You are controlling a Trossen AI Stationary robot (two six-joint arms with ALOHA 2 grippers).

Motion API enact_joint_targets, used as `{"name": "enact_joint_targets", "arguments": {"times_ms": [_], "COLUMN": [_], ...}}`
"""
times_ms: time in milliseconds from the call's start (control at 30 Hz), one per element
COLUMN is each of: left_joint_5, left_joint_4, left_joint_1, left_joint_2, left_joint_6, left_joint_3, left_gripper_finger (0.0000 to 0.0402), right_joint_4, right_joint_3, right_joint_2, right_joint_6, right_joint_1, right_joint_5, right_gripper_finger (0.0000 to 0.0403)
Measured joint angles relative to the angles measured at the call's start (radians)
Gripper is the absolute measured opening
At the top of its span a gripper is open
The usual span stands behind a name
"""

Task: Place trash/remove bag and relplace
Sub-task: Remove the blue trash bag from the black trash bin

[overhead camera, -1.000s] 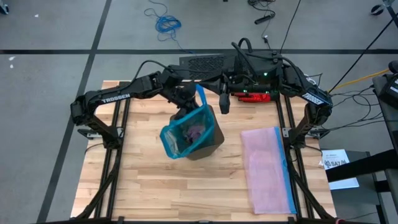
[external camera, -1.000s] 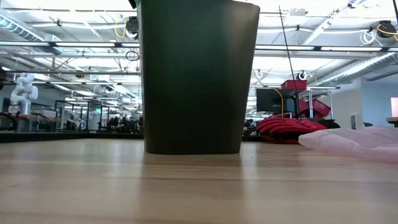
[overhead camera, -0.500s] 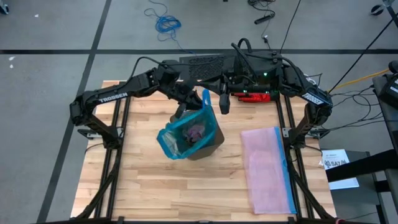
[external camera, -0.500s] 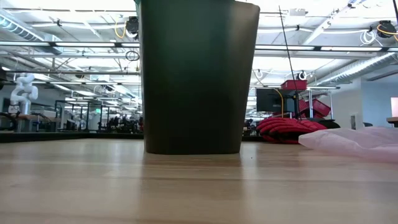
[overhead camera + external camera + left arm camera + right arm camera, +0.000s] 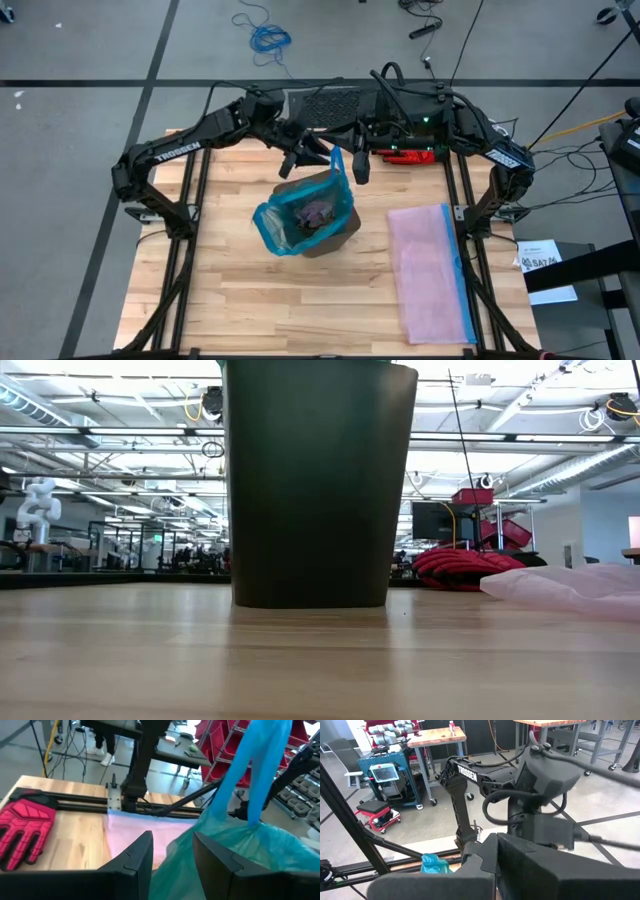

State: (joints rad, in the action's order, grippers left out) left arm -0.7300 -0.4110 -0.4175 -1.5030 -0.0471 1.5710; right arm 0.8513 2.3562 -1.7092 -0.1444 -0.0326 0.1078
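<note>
1. One teal bag (image 5: 300, 215), lining the bin.
2. One dark bin (image 5: 310, 485), upright on the worktop (image 5: 230, 300).
3. One pale pink bag (image 5: 430, 270), flat on the worktop.
4. One red-and-black glove (image 5: 25, 827).
5. One purple crumple (image 5: 316, 212) visible inside the teal bag; other scraps there are too small to count.
6. Two robot arms, each with one end effector: left end effector (image 5: 298, 160), right end effector (image 5: 360, 168).

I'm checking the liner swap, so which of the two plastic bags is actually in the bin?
The teal bag, with trash inside and a blue tie sticking up. The pink bag lies flat on the table to the bin's right.
</note>
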Motion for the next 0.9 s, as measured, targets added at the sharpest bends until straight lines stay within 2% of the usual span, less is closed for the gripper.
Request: {"name": "enact_joint_targets", "arguments": {"times_ms": [400,700,900], "left_joint_5": [0.001,-0.009,-0.008], "left_joint_4": [0.001,0.021,0.100], "left_joint_1": [-0.034,0.013,0.034], "left_joint_2": [0.063,0.065,0.064], "left_joint_6": [-0.016,-0.053,-0.074], "left_joint_3": [0.004,0.004,0.003], "left_gripper_finger": [0.0135,0.0135,0.0135], "right_joint_4": [0.006,0.016,0.024], "right_joint_3": [0.000,0.000,0.000], "right_joint_2": [0.000,-0.001,-0.001], "right_joint_6": [0.010,0.018,0.026], "right_joint_1": [-0.004,-0.021,-0.021], "right_joint_5": [0.000,0.000,0.000], "right_gripper_finger": [0.0000,0.0000,0.0000]}}
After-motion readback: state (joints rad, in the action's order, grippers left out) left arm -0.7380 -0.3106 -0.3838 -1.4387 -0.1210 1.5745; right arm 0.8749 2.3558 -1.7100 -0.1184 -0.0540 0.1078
